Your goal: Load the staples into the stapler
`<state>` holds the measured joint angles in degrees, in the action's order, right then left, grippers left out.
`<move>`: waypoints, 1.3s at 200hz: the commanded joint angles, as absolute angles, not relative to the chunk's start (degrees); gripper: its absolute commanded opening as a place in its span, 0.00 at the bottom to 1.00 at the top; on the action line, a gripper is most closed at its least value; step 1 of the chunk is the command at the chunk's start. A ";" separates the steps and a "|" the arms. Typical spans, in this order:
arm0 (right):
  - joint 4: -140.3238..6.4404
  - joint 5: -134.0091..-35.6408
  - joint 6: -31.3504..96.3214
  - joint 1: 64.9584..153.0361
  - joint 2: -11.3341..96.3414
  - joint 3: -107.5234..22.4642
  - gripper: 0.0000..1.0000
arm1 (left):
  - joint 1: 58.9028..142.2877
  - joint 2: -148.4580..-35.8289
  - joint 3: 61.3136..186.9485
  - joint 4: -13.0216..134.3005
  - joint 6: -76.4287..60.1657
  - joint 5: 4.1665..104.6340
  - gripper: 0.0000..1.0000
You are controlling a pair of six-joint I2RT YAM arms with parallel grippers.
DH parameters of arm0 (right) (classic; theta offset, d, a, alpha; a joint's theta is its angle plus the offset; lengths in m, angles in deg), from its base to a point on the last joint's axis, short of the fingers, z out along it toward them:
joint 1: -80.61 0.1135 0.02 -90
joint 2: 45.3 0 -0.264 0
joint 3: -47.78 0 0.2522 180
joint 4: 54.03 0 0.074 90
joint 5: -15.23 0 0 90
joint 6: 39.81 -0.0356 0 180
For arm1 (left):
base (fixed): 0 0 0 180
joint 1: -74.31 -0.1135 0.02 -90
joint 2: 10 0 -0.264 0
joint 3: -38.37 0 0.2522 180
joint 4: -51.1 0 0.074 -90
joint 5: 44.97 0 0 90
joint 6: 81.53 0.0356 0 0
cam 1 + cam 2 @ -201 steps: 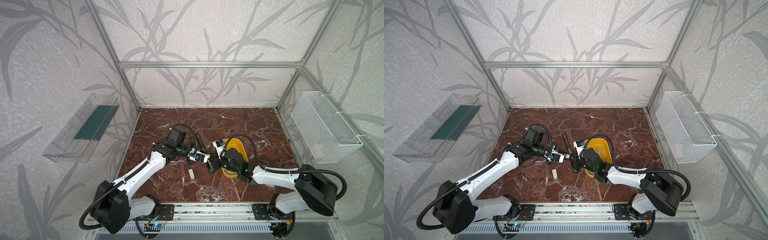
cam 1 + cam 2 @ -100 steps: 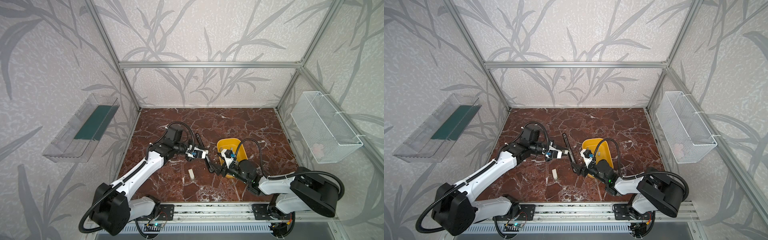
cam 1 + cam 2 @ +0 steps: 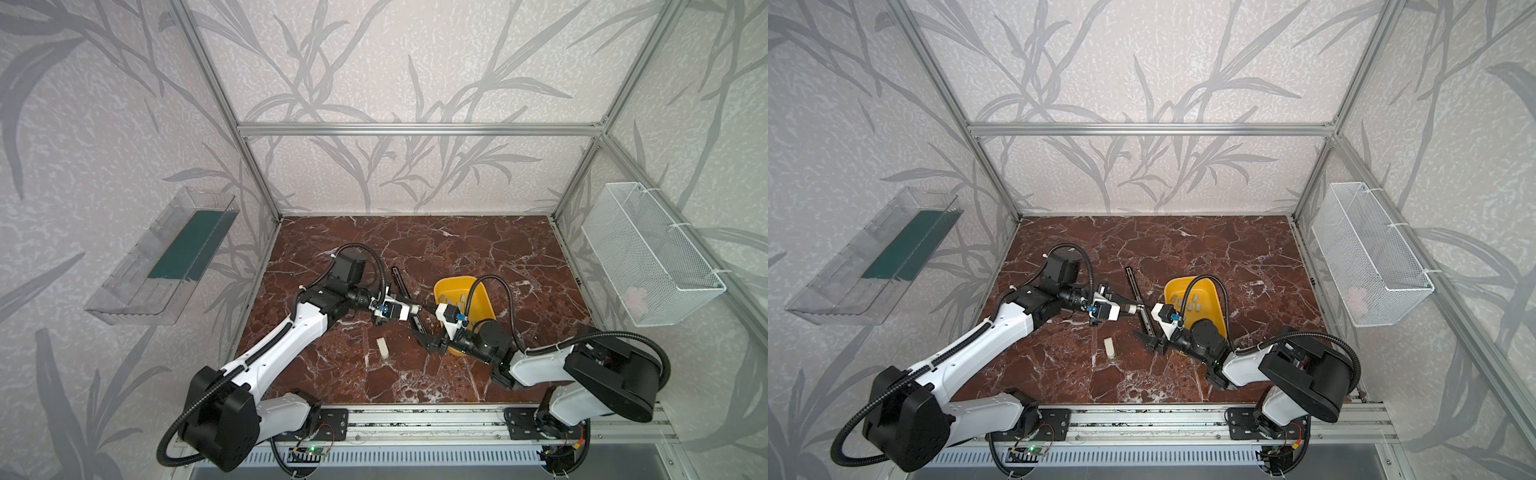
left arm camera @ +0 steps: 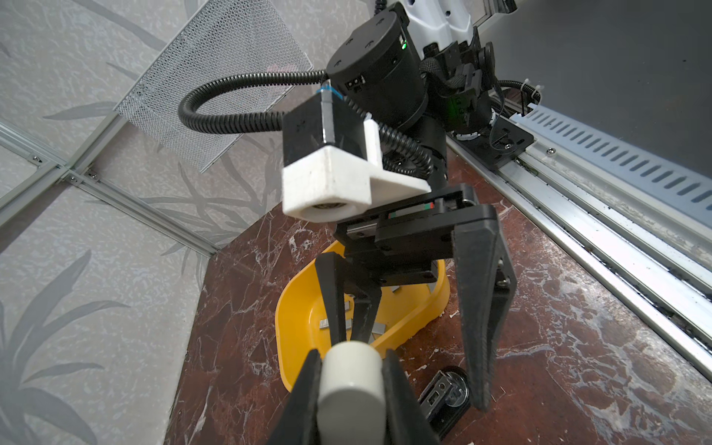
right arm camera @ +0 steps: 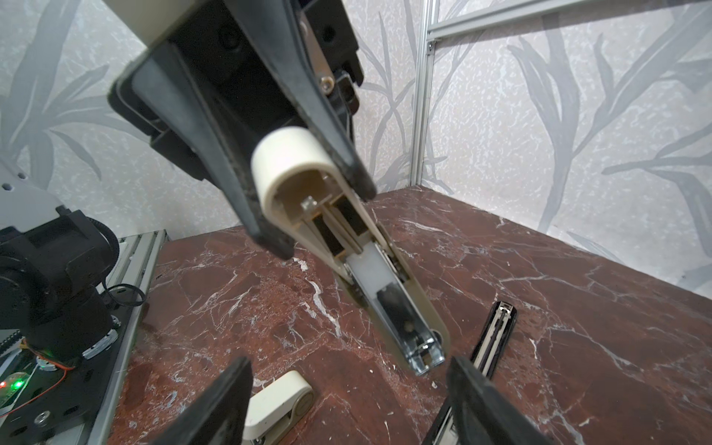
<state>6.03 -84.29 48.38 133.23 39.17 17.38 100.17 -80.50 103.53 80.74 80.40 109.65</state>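
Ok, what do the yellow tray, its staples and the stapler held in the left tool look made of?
Yellow tray: probably plastic, glossy, one even moulded colour. Staples: metal by the look, flat dull-grey strips. Held stapler: cream matte plastic shell; the bright reflective channel inside looks like steel.

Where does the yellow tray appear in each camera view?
In a top view: yellow tray right of the picture's centre.
In a top view: yellow tray, same place.
Left wrist: yellow tray behind the right gripper.
Right wrist: not in it.
Shared landmark: cream stapler in the left gripper.
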 commanded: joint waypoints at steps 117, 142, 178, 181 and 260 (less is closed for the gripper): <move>-16.24 -84.19 57.43 137.16 27.49 10.03 0.80 | 101.14 -80.32 105.59 81.55 79.93 113.89 0.00; -19.30 -83.67 58.09 137.57 26.94 8.80 0.80 | 102.05 -80.25 105.72 81.89 80.08 114.02 0.00; -19.52 -83.30 58.10 137.78 27.38 8.45 0.78 | 103.74 -79.81 105.83 82.74 80.19 114.24 0.00; -19.54 -83.24 58.10 137.75 27.39 8.45 0.77 | 103.99 -79.83 105.95 82.95 80.31 114.14 0.00; -18.19 -73.39 58.29 137.76 22.97 11.82 0.75 | 104.86 -80.99 108.02 89.56 84.35 112.31 0.00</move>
